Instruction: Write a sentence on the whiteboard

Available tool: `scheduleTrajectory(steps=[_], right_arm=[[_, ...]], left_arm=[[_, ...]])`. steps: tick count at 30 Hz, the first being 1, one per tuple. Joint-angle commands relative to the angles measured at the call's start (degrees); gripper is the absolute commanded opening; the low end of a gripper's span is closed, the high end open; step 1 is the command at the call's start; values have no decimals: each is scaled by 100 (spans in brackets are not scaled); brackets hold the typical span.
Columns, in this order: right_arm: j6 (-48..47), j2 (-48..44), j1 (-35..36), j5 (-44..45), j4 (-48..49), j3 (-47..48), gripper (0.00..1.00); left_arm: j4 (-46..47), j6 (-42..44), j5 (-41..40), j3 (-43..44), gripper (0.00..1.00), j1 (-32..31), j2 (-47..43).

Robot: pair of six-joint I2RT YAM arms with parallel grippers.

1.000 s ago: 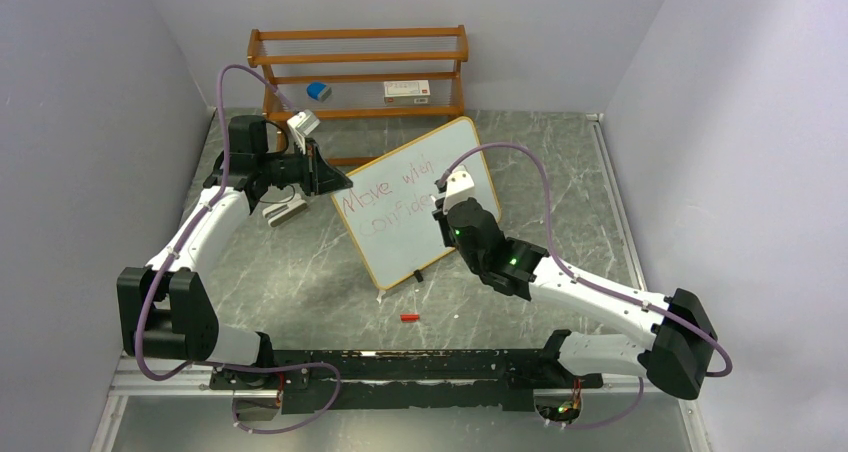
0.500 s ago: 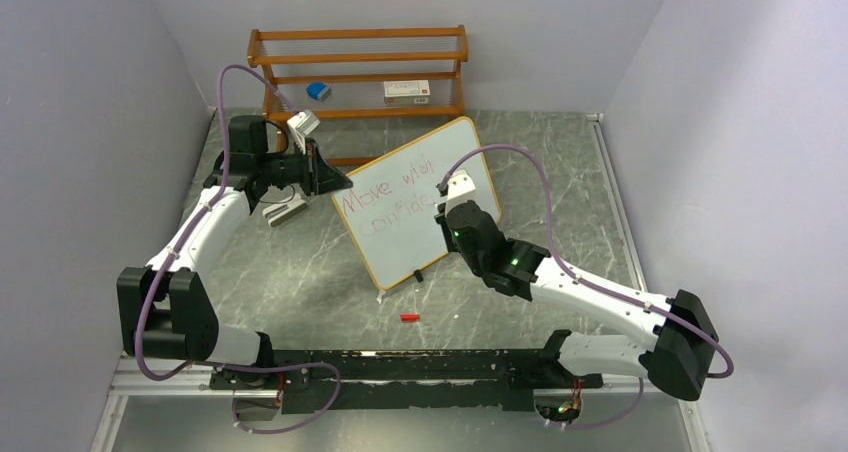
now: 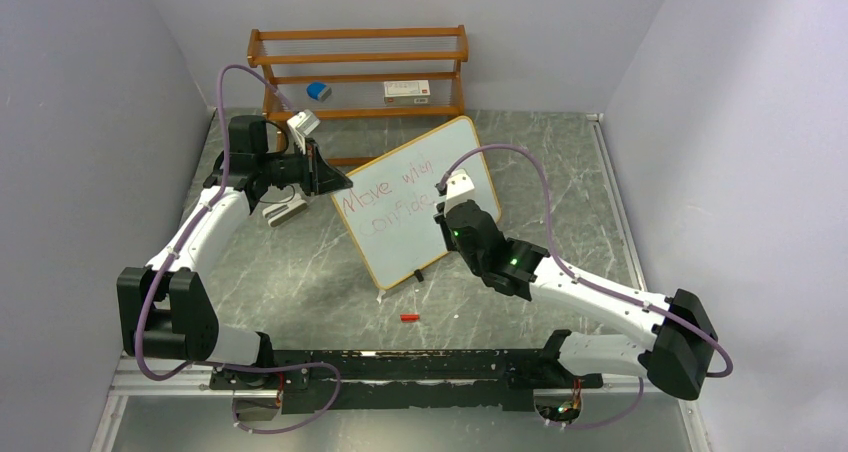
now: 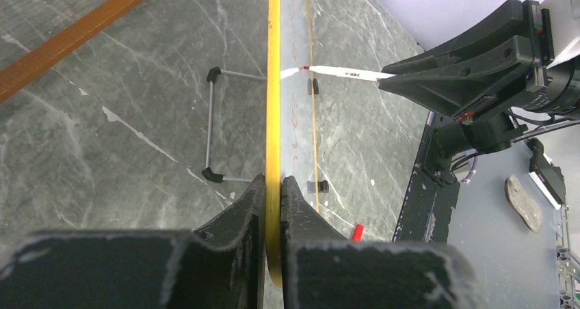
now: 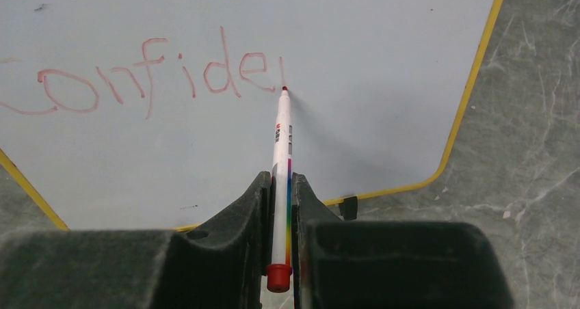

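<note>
We see the left tool (image 4: 273, 186) pinching the whiteboard (image 4: 273, 83) by its frame; the right tool (image 5: 280, 182) clamps a marker (image 5: 281, 145), its tip touching the board.

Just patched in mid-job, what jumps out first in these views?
The whiteboard, propped up mid-table, carries red handwriting, its second line reading "confide" so far. The right pincer is shut on a marker whose tip touches the board just after that word. The left pincer clamps the board's yellow edge.
</note>
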Motion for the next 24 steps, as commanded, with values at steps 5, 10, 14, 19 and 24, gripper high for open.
scheduleTrajectory(steps=[5,10,14,19,24], right_arm=[[-143,86,-54,37,351,207,0],[-202,126,-53,59,414,254,0],[-225,180,-50,100,445,288,0],[-243,162,-54,261,469,268,0],[-245,93,-95,345,523,219,0]], left_arm=[[-161,379,-275,54,5,-4,85],[-167,391,-284,54,5,-9,79],[-165,389,-292,56,5,-4,73],[-169,399,-296,52,5,-4,70],[-177,398,-295,55,5,-4,70]])
